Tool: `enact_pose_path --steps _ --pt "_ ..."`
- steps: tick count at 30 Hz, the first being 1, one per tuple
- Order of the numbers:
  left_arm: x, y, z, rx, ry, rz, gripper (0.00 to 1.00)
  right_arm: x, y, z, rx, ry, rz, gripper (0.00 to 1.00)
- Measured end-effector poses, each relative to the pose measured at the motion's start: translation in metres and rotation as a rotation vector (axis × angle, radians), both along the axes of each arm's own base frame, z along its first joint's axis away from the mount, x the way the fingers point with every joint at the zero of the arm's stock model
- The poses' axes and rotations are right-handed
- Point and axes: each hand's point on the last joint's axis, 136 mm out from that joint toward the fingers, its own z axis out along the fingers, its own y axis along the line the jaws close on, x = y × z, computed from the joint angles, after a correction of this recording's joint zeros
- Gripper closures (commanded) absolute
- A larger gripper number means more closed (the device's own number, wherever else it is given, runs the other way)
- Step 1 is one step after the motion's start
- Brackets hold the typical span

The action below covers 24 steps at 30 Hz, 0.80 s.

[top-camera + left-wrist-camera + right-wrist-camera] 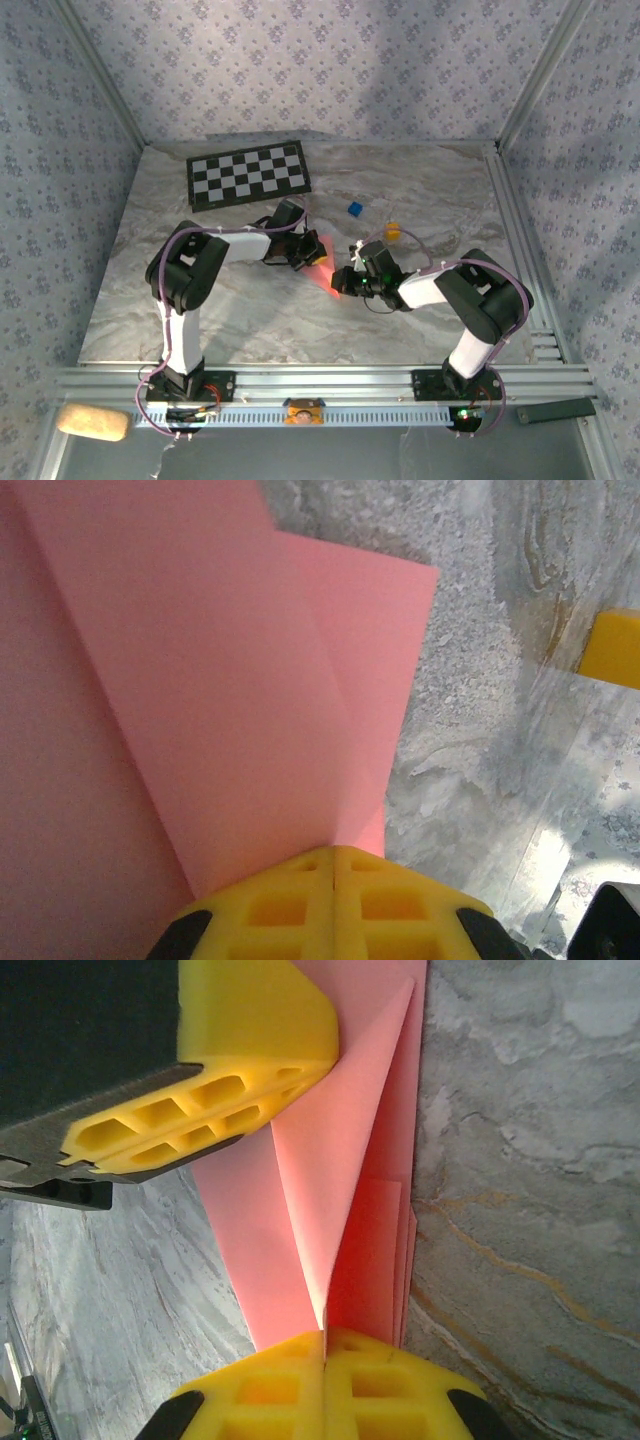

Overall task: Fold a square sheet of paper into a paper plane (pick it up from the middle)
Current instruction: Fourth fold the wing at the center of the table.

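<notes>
I have both claws clamped on the paper plane (335, 1160). The left gripper (333, 858) and right gripper (325, 1338) pinch its folded layers above the middle of the worktop (430, 200). Several folds exist; I judge wing creasing and release remain.

Marble table (420, 190): checkerboard mat (248, 173), blue block (354, 208), seemingly orange block (391, 231).

Soft even light from above, faint shadows, wrist close-ups slightly blurred (white glare on the table (545, 860))
</notes>
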Motion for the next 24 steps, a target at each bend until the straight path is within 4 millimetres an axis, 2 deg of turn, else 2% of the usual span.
enact_pose_path --steps 24 --pt "0.0007 -0.0012 -0.0041 0.022 -0.01 -0.04 1.0 -0.0015 0.0003 0.0068 0.005 0.045 0.012 0.8"
